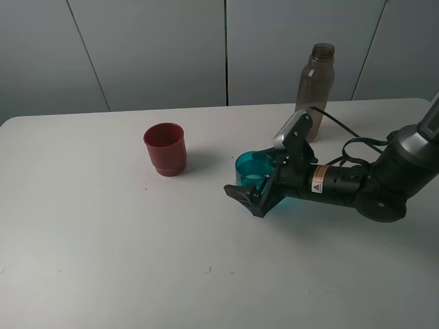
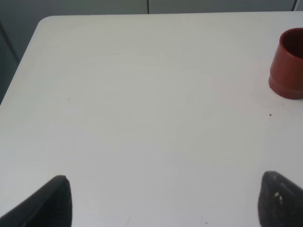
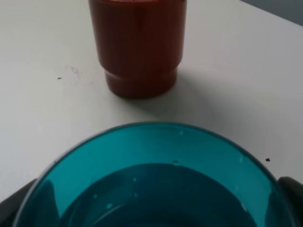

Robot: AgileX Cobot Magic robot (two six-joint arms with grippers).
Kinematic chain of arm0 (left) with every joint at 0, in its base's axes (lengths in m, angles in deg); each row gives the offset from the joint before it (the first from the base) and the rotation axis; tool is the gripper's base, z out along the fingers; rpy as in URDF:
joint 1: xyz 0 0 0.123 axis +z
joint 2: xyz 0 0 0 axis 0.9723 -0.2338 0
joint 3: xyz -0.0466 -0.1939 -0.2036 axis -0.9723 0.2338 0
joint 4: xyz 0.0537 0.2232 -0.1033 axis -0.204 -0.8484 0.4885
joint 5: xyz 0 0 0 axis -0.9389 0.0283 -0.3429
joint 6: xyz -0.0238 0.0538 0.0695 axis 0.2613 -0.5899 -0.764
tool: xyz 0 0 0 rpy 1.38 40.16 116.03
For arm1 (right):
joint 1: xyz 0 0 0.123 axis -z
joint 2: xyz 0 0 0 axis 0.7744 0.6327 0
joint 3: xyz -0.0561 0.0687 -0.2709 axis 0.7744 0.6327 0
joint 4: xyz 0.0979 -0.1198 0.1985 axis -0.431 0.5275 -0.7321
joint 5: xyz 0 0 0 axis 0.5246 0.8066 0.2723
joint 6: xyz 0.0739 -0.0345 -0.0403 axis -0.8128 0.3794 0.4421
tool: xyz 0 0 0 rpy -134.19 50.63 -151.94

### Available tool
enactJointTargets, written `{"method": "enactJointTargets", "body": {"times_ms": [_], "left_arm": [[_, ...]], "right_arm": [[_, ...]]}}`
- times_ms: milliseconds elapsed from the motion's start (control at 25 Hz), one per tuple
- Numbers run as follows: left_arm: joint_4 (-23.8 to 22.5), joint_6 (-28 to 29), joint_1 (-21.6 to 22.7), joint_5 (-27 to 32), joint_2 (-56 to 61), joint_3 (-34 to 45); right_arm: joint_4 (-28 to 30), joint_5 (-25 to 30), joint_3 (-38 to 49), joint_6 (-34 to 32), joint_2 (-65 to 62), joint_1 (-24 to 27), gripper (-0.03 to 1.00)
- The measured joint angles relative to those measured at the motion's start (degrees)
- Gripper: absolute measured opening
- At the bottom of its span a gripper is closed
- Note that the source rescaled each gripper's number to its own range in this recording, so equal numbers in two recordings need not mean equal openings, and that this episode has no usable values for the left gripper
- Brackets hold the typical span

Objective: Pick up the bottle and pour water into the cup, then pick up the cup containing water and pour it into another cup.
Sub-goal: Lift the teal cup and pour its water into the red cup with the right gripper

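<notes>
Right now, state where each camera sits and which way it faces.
Exterior high: mounted high, facing down across the table toward the wall; shows red cup, teal cup, bottle, right arm and right tool.
Left wrist: on the left wrist, facing the table and red cup; left tool shows its open tips.
Right wrist: on the right wrist, facing over the teal cup toward the red cup; tool tips flank the teal cup.
Shared: all three see the red cup.

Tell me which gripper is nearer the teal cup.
Right. The right gripper brackets the teal cup; the left gripper sits away, beyond the red cup.
</notes>
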Motion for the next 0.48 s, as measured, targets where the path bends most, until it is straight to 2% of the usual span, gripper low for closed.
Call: {"method": "enactJointTargets", "body": {"times_ms": [160,480], "left_arm": [[0.0,0.1,0.0,0.0,0.0,0.0],[0.0,0.1,0.0,0.0,0.0,0.0]], "right_arm": [[-0.4,-1.8,0.0,0.4,0.8,0.0,0.99],[-0.6,-2.0,0.0,0.4,0.8,0.0,0.99]]}}
